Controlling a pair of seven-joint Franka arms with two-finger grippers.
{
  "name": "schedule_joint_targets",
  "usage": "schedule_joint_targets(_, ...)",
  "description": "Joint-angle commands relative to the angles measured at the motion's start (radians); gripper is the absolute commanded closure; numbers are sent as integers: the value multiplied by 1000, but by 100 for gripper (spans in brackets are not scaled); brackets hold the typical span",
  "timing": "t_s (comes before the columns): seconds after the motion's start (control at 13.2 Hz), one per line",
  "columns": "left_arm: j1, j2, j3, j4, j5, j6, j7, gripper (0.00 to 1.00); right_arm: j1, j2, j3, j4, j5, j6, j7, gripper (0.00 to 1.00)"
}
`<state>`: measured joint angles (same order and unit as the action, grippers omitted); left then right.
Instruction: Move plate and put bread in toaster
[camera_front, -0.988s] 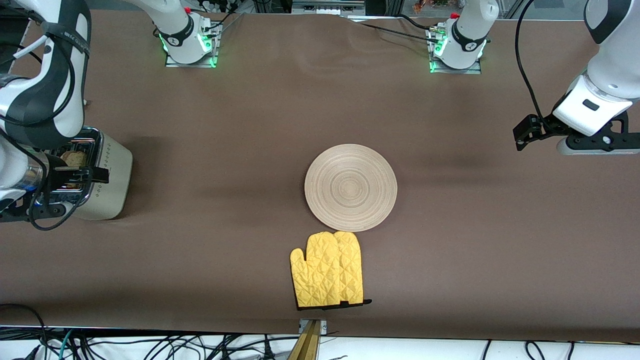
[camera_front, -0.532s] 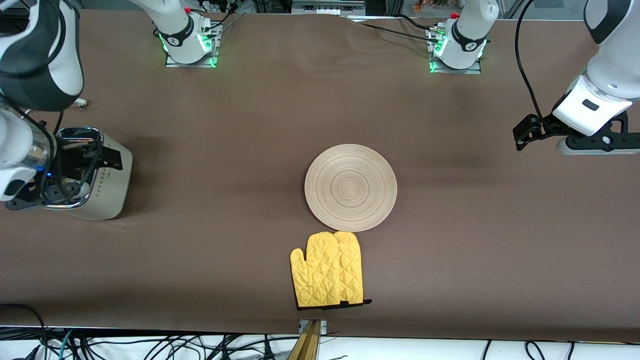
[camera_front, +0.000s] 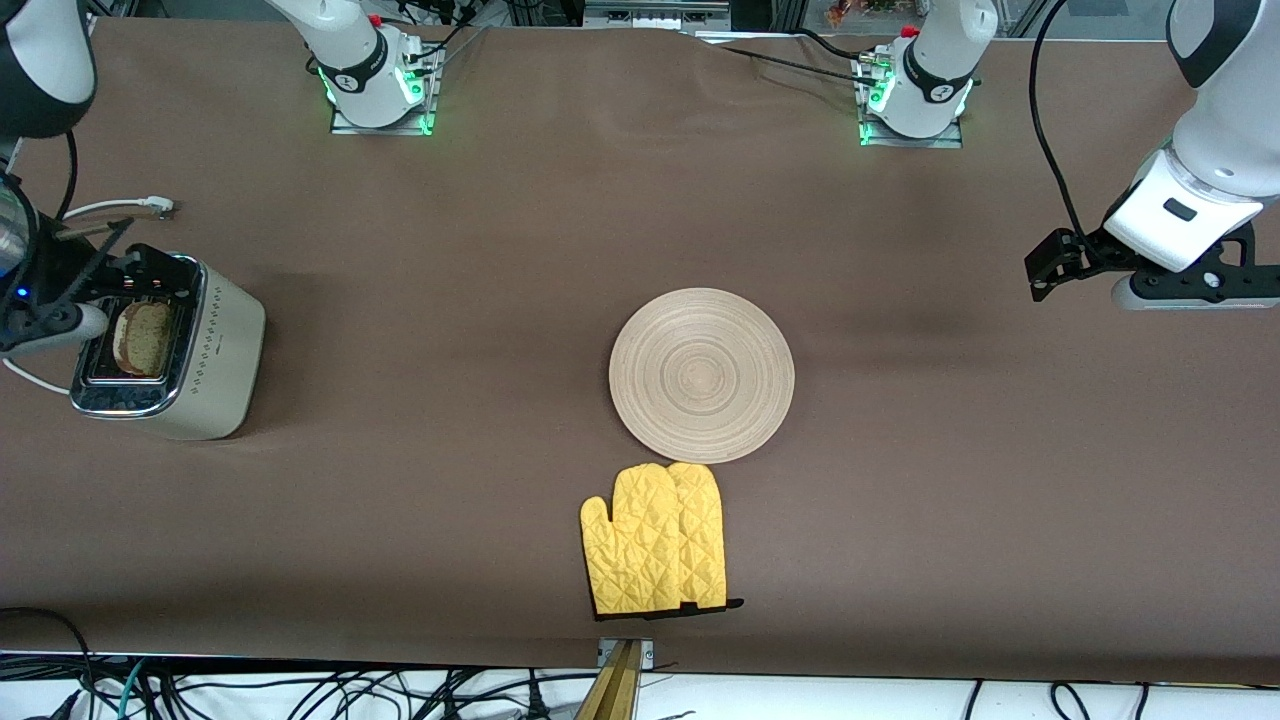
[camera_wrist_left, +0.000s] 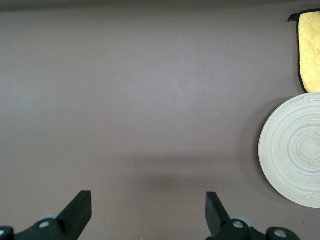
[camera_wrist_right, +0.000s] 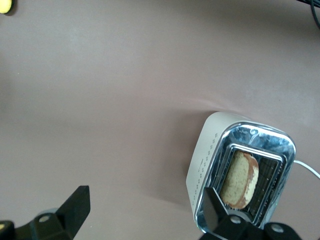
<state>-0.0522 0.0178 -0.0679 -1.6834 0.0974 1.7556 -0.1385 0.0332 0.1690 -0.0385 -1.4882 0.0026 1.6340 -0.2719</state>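
Note:
The bread (camera_front: 140, 338) stands in one slot of the cream toaster (camera_front: 215, 350) at the right arm's end of the table. My right gripper (camera_front: 105, 285) is open and empty, raised over the toaster's edge. In the right wrist view the bread (camera_wrist_right: 240, 180) shows in the chrome top of the toaster (camera_wrist_right: 207, 155), beside one finger of the right gripper (camera_wrist_right: 146, 202). The wooden plate (camera_front: 700, 375) lies bare at mid table. My left gripper (camera_front: 1058, 265) is open and empty, waiting high over the left arm's end; in the left wrist view (camera_wrist_left: 147, 200) it is over bare cloth, with the plate (camera_wrist_left: 295, 155) at the edge.
A yellow oven mitt (camera_front: 655, 540) lies just nearer the front camera than the plate, almost touching it; it also shows in the left wrist view (camera_wrist_left: 310, 50). The toaster's white cord (camera_front: 120, 207) trails over the brown tablecloth beside the toaster.
My right gripper has lifted off the toaster and drawn back toward the right arm's end, uncovering the slice in the slot. The left arm has not moved.

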Motion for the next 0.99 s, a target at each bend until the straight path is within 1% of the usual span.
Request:
schedule_joint_targets(0.0, -3, -13, -1, 2, -30, -5, -6, 0, -67, -83, 74, -95, -18, 35, 16, 0)
schedule_joint_targets(0.23, -5, -13, -1, 2, -30, -5, -6, 0, -68, -86, 77, -109, -15, 29, 46, 0)
schedule_joint_targets(0.61, -6, -13, 0, 2, -30, -5, -6, 0, -67, -43, 71, -58, -18, 23, 34, 0)
schedule_joint_targets(0.91, -6, -13, 0, 2, -30, -5, -6, 0, -67, -37, 71, -52, -18, 23, 34, 0)
